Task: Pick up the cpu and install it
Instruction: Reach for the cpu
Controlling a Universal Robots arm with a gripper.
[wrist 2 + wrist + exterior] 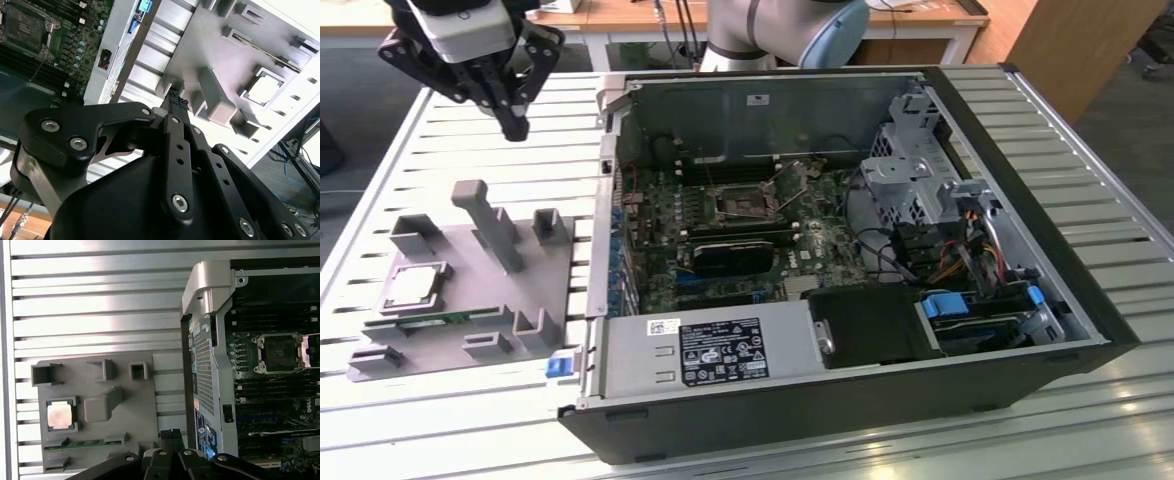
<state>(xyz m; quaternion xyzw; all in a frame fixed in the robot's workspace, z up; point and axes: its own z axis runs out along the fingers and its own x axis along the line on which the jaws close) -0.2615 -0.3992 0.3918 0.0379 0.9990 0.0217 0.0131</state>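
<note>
One cpu (416, 287) lies in a grey holder (487, 300) on the surface (1107, 180), at the exterior view's left of the computer case (720, 400). The tool (515, 128) hangs well apart from it, fingers together, gripping nothing. In the second wrist view the tool (176, 100) is closed and empty. In the first wrist view the cpu (60, 415) sits in the holder's (100, 385) square pocket.

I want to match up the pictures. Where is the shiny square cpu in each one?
Exterior view: the cpu lies in a square pocket of the grey holder tray, at the exterior view's left of the computer case.
Second wrist view: the cpu sits in that pocket, beyond the tall grey post from the case.
First wrist view: the cpu sits beside the post, away from the case.
Shared landmark: the tall grey post.
</note>
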